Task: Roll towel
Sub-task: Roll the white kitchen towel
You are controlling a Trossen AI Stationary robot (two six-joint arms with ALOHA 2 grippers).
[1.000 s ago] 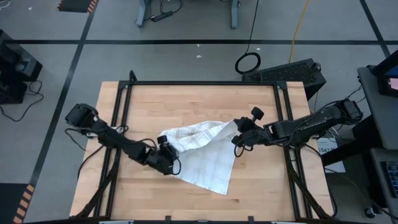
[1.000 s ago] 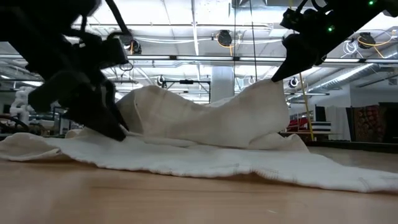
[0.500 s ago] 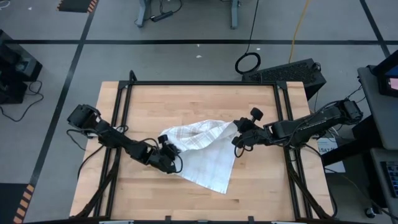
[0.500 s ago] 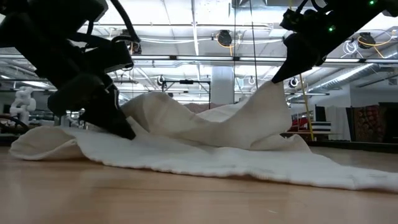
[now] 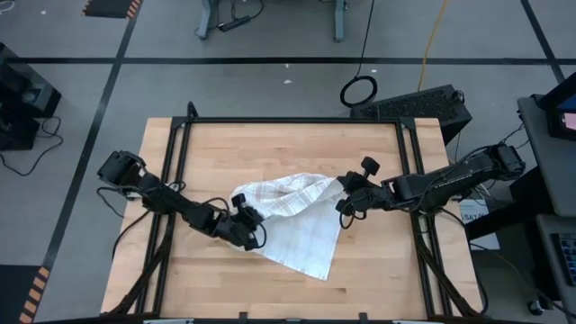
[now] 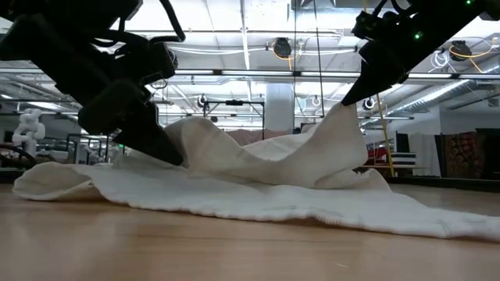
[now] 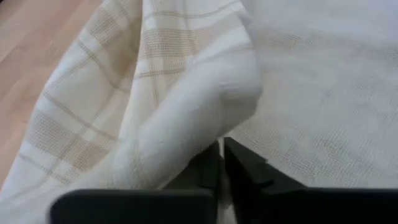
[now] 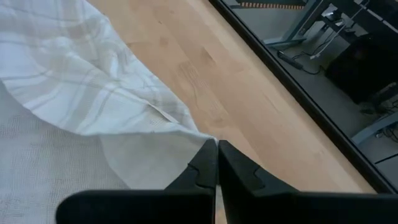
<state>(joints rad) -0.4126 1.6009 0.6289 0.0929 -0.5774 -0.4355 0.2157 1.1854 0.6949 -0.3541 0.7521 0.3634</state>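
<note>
On the tabletop, the towel is pinched at opposite corners by the closed left pincer and right pincer, so rolling is judged not yet begun; lifting and pulling the towel out straight comes next.

The pale wooden surface carries only the plaid towel, spread between the left gripper and right gripper.

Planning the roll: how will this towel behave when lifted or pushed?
Probably floppy: the towel sags between the left gripper and right gripper, both pinching it. Likely light, since a corner pinch holds it up. Pushed, it would probably bunch, as its folds suggest.
</note>
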